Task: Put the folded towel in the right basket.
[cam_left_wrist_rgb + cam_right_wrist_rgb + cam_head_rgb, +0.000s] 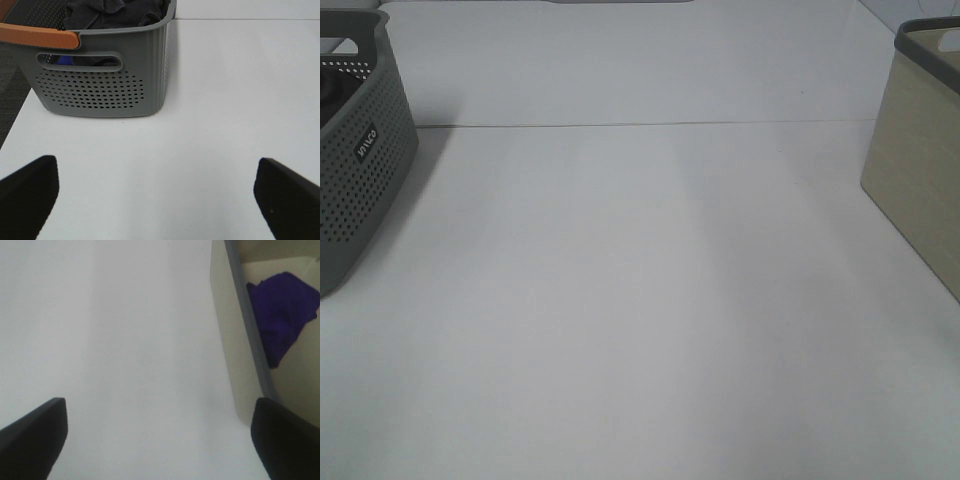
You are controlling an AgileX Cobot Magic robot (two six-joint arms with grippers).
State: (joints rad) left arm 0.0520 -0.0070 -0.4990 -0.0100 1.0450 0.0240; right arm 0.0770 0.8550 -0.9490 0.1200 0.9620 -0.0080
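Note:
A purple towel point(282, 312), crumpled rather than neatly folded, lies inside the beige right basket point(235, 355), which also shows at the right edge of the high view point(918, 190). My right gripper point(160, 440) is open and empty, above the white table beside this basket. My left gripper point(160, 195) is open and empty, above the table in front of the grey perforated left basket point(105, 90). Neither gripper shows in the high view.
The grey basket point(355, 170) stands at the left edge of the high view; it holds dark cloths point(115, 12) and a bit of blue. An orange-brown bar point(40, 36) crosses its near rim. White table point(640, 300) lies between the baskets.

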